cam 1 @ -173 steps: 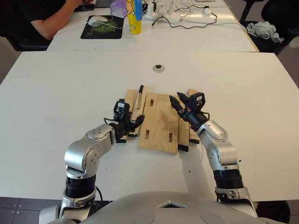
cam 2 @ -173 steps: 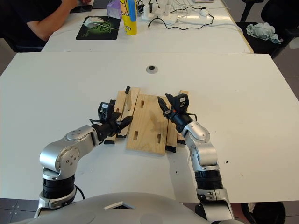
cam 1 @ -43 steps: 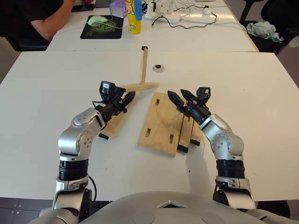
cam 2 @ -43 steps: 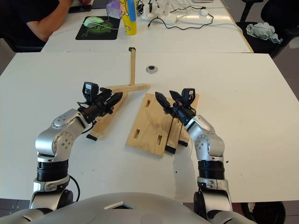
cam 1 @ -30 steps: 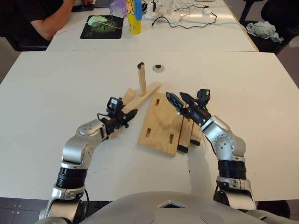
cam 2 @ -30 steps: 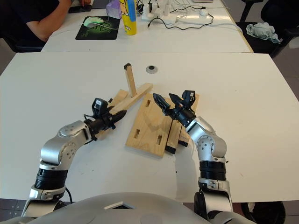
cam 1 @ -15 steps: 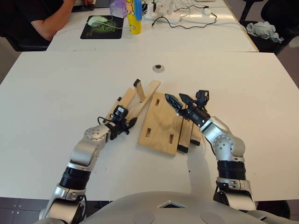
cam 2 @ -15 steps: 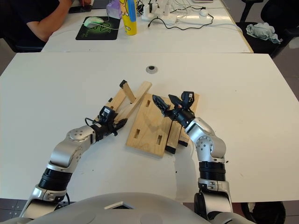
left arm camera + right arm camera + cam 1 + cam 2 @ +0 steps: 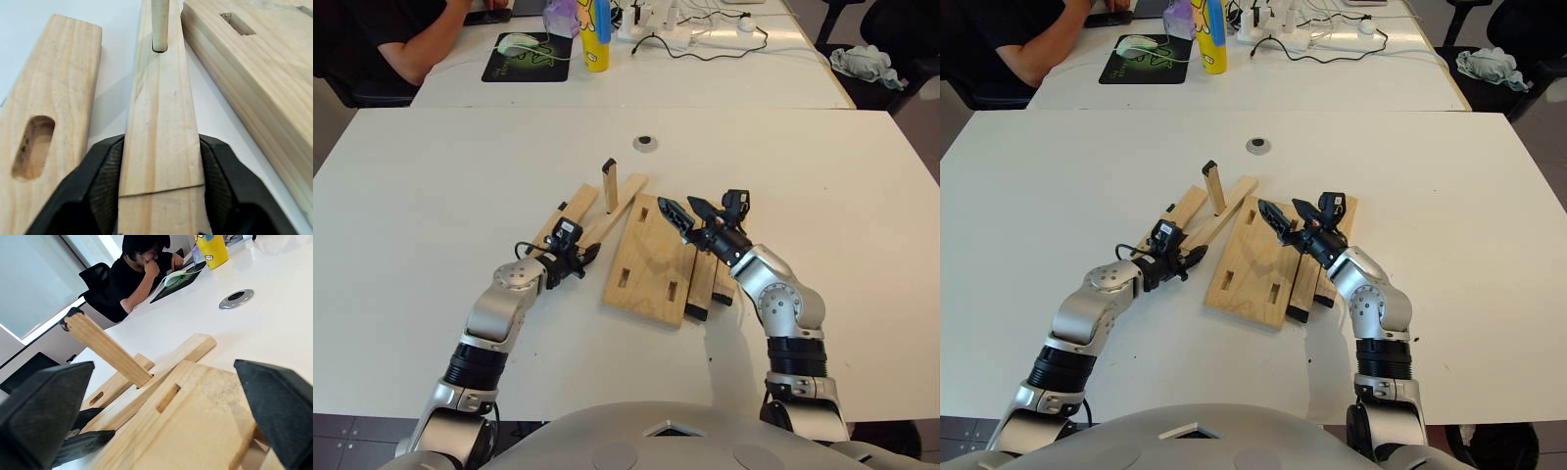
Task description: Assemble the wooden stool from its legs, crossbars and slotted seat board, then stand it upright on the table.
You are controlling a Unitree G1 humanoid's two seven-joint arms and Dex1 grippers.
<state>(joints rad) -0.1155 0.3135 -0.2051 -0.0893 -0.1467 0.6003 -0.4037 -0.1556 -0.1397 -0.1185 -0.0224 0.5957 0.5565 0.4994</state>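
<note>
Wooden leg [image 9: 610, 215] is clamped at its near end by left gripper [image 9: 585, 255], just left of seat board [image 9: 646, 264], long axis angled toward board's far corner; right gripper [image 9: 681, 209] is held open over board's far edge.

Cropping the held leg [image 9: 161, 122], the upright crossbar [image 9: 160, 19], the seat board [image 9: 254, 63] and the slotted leg [image 9: 54, 98] at the frame edges in the left wrist view. Covering that held leg's near end with the fingers [image 9: 105, 186] of the left gripper [image 9: 590, 255]. Concealing part of the spare legs [image 9: 702, 279], right of centre in the head views, beneath the right gripper [image 9: 678, 209]. Blurring and cropping that gripper's fingers [image 9: 39, 411] in the right wrist view.
</note>
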